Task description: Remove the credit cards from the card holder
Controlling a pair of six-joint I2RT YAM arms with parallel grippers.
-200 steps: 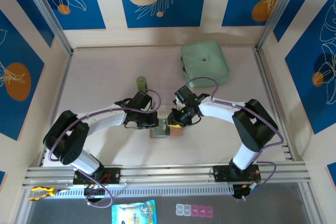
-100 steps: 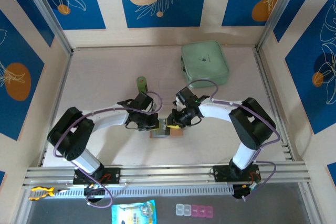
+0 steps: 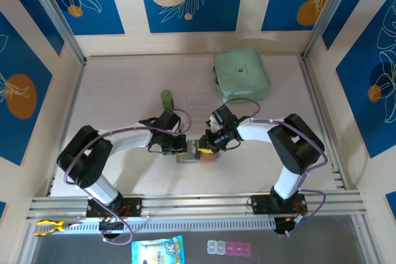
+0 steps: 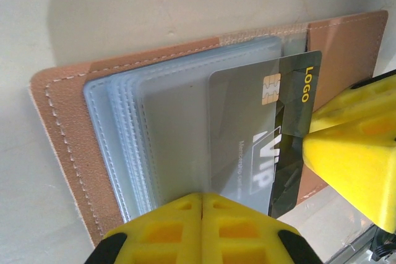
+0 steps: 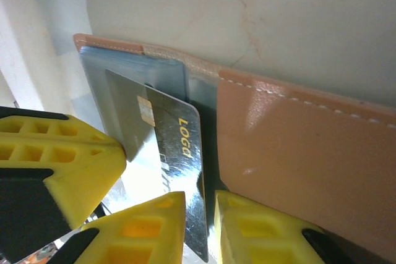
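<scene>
Grey card (image 4: 272, 134) — "LOGO", "VIP"

Tan leather card holder (image 4: 59, 122) lying open on table, clear grey pockets fanned. Grey card (image 4: 260, 146) with gold chip, "LOGO" and "VIP" print, partly drawn from pocket, tilted.

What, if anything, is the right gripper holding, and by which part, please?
The right gripper has its fingers around the protruding edge of the grey credit card; a firm pinch cannot be confirmed.

Both arms reach inward, left end effector (image 4: 202, 214) fingers pressed together, right end effector (image 5: 199, 227) fingers narrowly parted.
</scene>
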